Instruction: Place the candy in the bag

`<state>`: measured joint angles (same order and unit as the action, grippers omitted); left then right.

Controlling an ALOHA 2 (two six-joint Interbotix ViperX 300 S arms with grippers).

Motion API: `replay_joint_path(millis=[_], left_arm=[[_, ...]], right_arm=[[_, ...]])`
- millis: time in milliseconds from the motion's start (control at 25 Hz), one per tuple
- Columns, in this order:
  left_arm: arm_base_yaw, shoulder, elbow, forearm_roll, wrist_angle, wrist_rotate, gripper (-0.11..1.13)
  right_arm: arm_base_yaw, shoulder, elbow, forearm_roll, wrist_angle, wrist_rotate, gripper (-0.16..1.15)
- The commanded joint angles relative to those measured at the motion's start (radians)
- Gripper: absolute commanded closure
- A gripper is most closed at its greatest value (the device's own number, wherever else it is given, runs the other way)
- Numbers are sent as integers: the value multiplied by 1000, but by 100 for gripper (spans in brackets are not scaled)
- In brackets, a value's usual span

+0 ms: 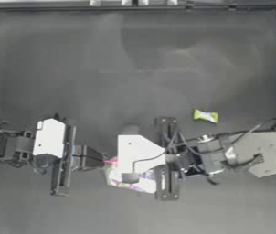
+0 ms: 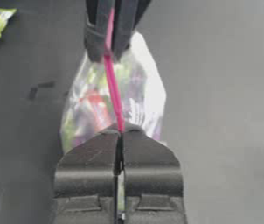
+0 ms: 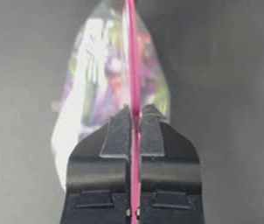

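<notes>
Both tools pinch the bag's point(image 1: 131, 176) pink seal, left tool point(image 2: 120, 131) at the left end and right tool point(image 3: 135, 111) partway along, close to it, likely to press it shut, with the candy point(image 1: 205, 115) lying apart on the tabletop point(image 1: 134, 68).

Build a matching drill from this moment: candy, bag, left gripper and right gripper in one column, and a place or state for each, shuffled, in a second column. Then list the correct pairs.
Column one:
1. candy
2. bag
3. left gripper
4. right gripper

Column two:
A. shut on the bag's pink seal strip at the end facing the table's left side
B. held up between both grippers, colourful sweets showing through it
C. lying loose on the dark table, apart from both grippers
D. shut on the bag's pink seal strip partway along it, near the left gripper

Pairs: 1-C, 2-B, 3-A, 4-D
</notes>
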<state>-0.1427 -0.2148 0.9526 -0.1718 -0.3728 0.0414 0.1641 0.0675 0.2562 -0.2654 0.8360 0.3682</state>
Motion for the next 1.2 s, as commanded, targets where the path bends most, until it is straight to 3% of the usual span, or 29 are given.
replay_joint_path(millis=[40,440,1200], left_arm=[[-5,-66,-9,5,-8,2,97],[-3,-60,-8,5,-9,2,97],[-5,-44,-5,3,-12,2,97]], right_arm=[[15,-60,21,-11,6,38,91],[66,-141,112,-74,3,187,91],[143,-256,268,-95,2,394,91]])
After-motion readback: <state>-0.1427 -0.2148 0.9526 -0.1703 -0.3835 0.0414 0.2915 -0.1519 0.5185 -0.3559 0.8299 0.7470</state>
